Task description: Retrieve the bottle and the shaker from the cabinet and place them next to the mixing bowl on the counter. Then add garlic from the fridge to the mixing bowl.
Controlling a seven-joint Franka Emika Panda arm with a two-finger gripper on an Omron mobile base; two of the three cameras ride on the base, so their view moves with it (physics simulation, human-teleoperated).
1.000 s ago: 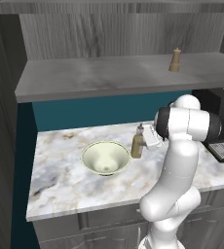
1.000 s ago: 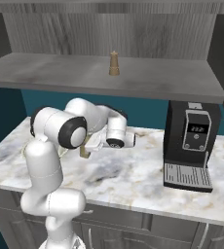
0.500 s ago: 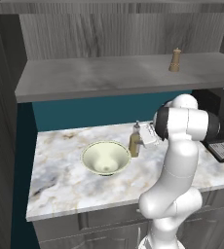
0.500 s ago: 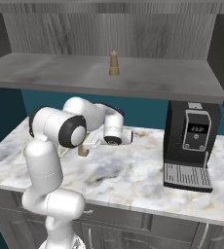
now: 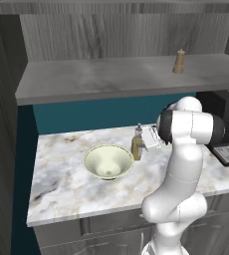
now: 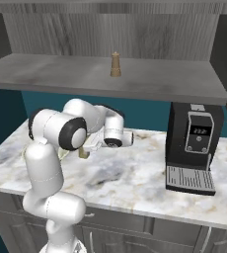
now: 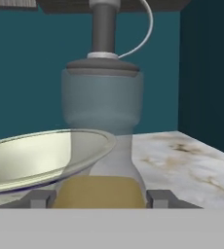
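Bottle [image 5: 137,146] stands on the counter [image 5: 66,184], just right of the bowl [image 5: 106,162]. Gripper [image 7: 100,198] is half open w/ a finger [image 7: 163,198] on each side of the bottle; can't tell if they squeeze it. Shaker [image 5: 178,62] is up on the cabinet shelf [image 5: 111,79], toward the right.

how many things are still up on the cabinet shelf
1: the shaker stands alone toward the right of the cabinet shelf. The bottle is down on the counter beside the mixing bowl, between the gripper fingers.
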